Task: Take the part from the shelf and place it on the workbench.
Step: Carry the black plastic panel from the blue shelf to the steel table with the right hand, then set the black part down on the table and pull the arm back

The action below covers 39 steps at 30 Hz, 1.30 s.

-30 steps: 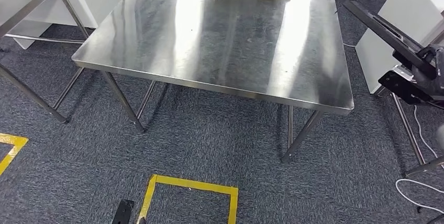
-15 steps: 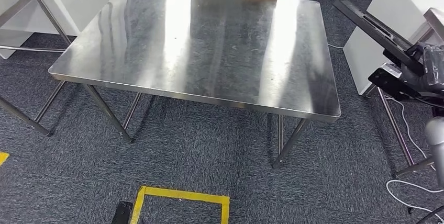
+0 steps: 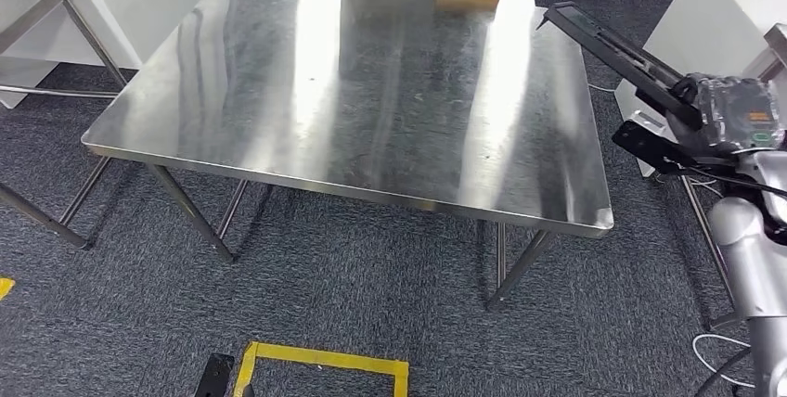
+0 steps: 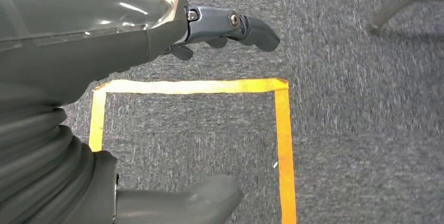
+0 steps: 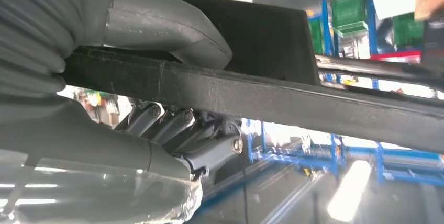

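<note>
Bright, even overhead lighting is seen in the head view. Broad white glare bands are reflected along the steel worktop (image 3: 371, 91), washing out its far edge. Soft shadows are cast under it onto the carpet (image 3: 371, 276). In the left wrist view, the carpet is slightly smeared toward the edges. The right wrist view is strongly backlit: background blown out and blurred, the part (image 5: 262, 93) rendered nearly black.

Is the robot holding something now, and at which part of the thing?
The right hand grips a long flat black part near its nearer end, thumb on one face, fingers on the other. The left hand holds nothing.
</note>
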Tool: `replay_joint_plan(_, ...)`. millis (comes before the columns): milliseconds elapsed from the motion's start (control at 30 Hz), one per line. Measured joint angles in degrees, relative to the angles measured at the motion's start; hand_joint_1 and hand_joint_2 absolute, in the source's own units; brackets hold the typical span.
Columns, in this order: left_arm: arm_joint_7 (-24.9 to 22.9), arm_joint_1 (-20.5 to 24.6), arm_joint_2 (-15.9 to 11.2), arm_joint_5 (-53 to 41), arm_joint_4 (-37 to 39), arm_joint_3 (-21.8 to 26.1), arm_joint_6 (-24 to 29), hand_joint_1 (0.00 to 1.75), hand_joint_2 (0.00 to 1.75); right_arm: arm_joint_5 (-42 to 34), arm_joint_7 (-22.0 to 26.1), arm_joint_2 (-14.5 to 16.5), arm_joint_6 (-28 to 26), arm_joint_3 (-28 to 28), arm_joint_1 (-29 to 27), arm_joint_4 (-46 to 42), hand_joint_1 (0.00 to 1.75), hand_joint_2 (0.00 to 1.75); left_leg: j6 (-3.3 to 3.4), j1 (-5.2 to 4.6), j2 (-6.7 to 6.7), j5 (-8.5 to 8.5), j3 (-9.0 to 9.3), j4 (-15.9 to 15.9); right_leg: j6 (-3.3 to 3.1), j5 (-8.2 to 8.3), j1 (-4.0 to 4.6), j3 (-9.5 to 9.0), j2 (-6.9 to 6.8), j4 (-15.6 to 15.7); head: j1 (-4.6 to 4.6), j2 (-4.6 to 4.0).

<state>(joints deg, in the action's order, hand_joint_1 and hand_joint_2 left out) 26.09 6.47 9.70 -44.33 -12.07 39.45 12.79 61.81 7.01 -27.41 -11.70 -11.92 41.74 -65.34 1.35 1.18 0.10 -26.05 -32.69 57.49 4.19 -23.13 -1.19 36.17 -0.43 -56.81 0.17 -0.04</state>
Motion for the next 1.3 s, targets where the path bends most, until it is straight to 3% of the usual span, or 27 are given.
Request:
replay_joint_plan(33, -0.03, 0.01, -0.01, -0.03, 0.00, 0.00, 0.07, 0.00, 1.75, 0.53, -0.38, 1.28, -0.11, -0.62, 0.41, 0.54, 1.75, 1.75, 0.04, -0.08, 0.12, -0.26, -0.05, -0.10, -1.00, -0.04, 0.21, -0.22, -0.04, 0.09, -0.05, 0.00)
replay_joint_plan(67, -0.06, 0.00, -0.02, -0.07, 0.00, 0.00, 0.17, 0.00, 1.75, 1.04, -0.71, 2.52, -0.22, -1.17, 0.84, 1.05, 1.75, 1.75, 0.38, -0.13, 0.30, -0.31, -0.12, -0.12, -1.53, 0.52, 0.20, -0.55, 0.01, 0.22, -0.18, 0.00)
replay_joint_plan(167, 0.02, 0.06, -0.12, -0.20, 0.00, -0.01, 0.43, 0.00, 1.75, 2.46, -1.34, 6.39, -0.69, -2.56, 2.81, 3.08, 1.75, 1.75, 1.52, -0.03, 0.70, -0.33, 0.16, -0.38, -1.87, 1.05, 0.13, -0.82, 0.43, 0.39, -0.40, 0.00)
replay_joint_plan(267, 0.45, 0.16, -0.21, -0.45, 0.00, -0.03, 0.54, 0.00, 1.75, 3.58, -0.82, 10.08, -1.31, -3.81, 5.65, 5.92, 1.75, 1.75, 1.07, 0.10, 0.87, -0.36, 0.46, -0.89, -2.12, 0.89, 0.34, -0.83, 0.65, 0.38, -0.46, 0.00)
replay_joint_plan(433, -0.62, 0.46, 0.20, -0.56, 0.00, 0.10, 1.93, 0.00, 1.75, 4.63, 1.69, 16.11, -2.18, -6.06, 10.14, 12.09, 1.75, 1.75, -1.05, 0.39, 0.92, -0.22, 0.71, -1.36, -2.32, 0.88, 0.65, -0.83, 0.66, 0.35, -0.43, 0.00)
replay_joint_plan(733, 0.69, 0.51, 0.05, -0.72, 0.00, 0.31, 0.10, 0.00, 1.75, 6.12, 3.35, 22.81, -2.40, -10.40, 15.16, 20.85, 1.75, 1.75, -1.24, -0.13, 0.68, -0.07, 0.64, -1.32, -2.43, 0.97, 0.82, -0.97, 0.56, 0.42, -0.42, 0.00)
replay_joint_plan(900, 0.95, 0.39, -0.60, -0.84, 0.00, 0.48, -0.18, 0.00, 1.75, 4.08, 3.81, 23.21, -0.29, -10.87, 18.60, 23.98, 1.75, 1.75, -1.15, -0.40, 0.62, -0.04, 0.63, -1.24, -2.40, 0.99, 0.79, -1.00, 0.44, 0.57, -0.42, 0.00)
replay_joint_plan(1167, -0.73, 0.42, -0.46, -2.35, 0.00, 0.54, -0.86, 0.00, 1.75, 2.64, 5.97, 18.70, 1.37, -10.59, 23.09, 27.41, 1.75, 1.75, -0.80, -0.64, 0.50, -0.20, 0.61, -1.23, -2.35, 1.01, 0.70, -1.10, 0.32, 0.85, -0.40, 0.00)
replay_joint_plan(1300, -0.93, 0.53, -0.50, -2.49, 0.00, 0.52, -1.73, 0.00, 1.75, 2.81, 6.18, 18.12, -0.16, -10.77, 22.86, 29.29, 1.75, 1.75, -0.74, -0.63, 0.60, -0.24, 0.61, -1.23, -2.35, 1.01, 0.63, -1.11, 0.36, 0.85, -0.41, 0.00)
